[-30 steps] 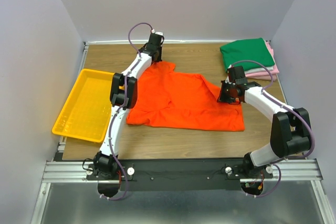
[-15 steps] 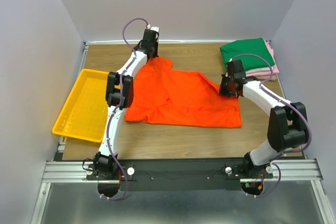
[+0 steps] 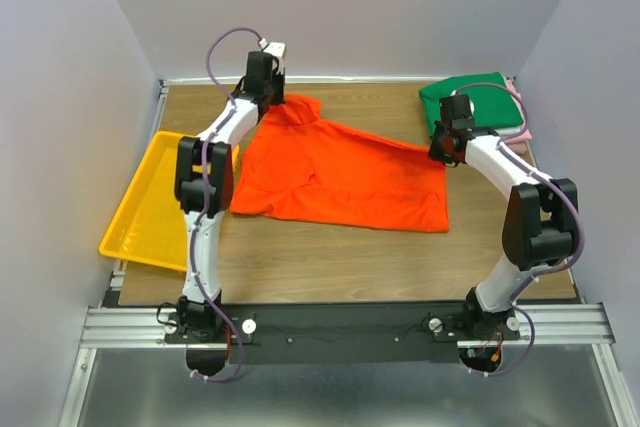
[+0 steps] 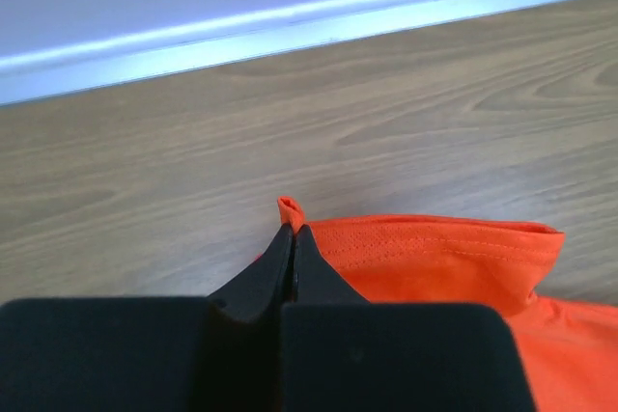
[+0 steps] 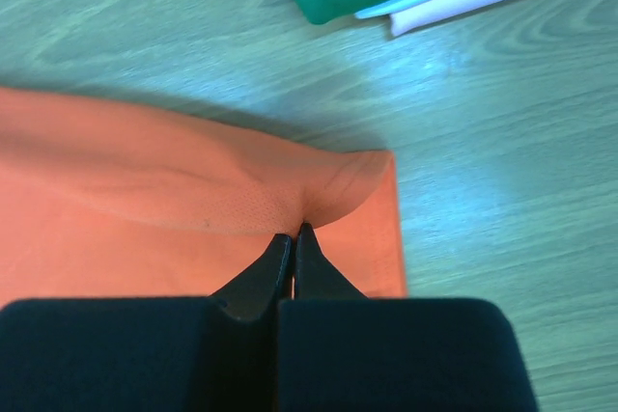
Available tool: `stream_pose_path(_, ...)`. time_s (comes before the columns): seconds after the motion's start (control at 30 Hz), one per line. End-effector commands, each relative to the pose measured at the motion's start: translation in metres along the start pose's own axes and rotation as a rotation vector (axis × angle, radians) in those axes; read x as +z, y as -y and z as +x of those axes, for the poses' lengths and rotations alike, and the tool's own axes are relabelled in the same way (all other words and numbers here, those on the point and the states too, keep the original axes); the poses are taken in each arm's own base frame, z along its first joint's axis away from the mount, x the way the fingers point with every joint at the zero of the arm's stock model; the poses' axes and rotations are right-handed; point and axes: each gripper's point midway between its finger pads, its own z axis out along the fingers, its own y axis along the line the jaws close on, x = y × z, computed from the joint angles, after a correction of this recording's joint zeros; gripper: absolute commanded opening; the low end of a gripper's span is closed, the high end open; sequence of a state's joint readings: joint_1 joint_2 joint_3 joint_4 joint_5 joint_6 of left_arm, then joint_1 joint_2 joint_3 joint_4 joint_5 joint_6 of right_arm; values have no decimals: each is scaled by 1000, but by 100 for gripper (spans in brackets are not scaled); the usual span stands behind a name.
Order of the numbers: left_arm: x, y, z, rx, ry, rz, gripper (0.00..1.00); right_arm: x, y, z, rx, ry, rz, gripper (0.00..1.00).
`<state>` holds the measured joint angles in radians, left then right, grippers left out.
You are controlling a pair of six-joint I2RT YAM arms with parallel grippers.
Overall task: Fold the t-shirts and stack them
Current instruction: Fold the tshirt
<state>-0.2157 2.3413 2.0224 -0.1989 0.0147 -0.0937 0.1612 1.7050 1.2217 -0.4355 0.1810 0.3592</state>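
Grip check: left gripper (image 4: 293, 233) pinches the bright orange cloth t-shirt (image 3: 340, 182) at its 11 o'clock corner, right gripper (image 5: 294, 235) its 2 o'clock edge (jaws pressed on fabric), likely to stretch it flat at centre; folded green-topped t-shirt stack (image 3: 470, 102) sits at 1 o'clock.

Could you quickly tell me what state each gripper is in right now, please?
Left gripper: shut on the orange shirt, at its far edge.
Right gripper: shut on the orange shirt, near a corner.
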Motion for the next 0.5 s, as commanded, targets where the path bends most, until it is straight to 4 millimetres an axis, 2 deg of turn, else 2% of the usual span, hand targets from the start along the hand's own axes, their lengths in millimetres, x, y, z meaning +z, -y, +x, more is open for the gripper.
stream_pose_path(0.0, -50, 14, -39, -12, 161, 64, 0, -1, 20, -10, -33, 36, 97, 0)
stream_pose_path(0.07, -61, 14, -32, -26, 170, 63, 0, -2, 22, -6, -37, 32, 107, 0)
stream_pose_path(0.17, -83, 15, -11, -41, 156, 71, 0, -2, 26, 1, -39, 23, 118, 0)
stream_pose_path(0.33, -97, 19, 21, -62, 114, 83, 0, 0, 34, 9, -40, 11, 150, 0)
stream_pose_path(0.47, -108, 12, 43, -85, 89, 43, 0, -3, 39, 14, -34, 9, 165, 0)
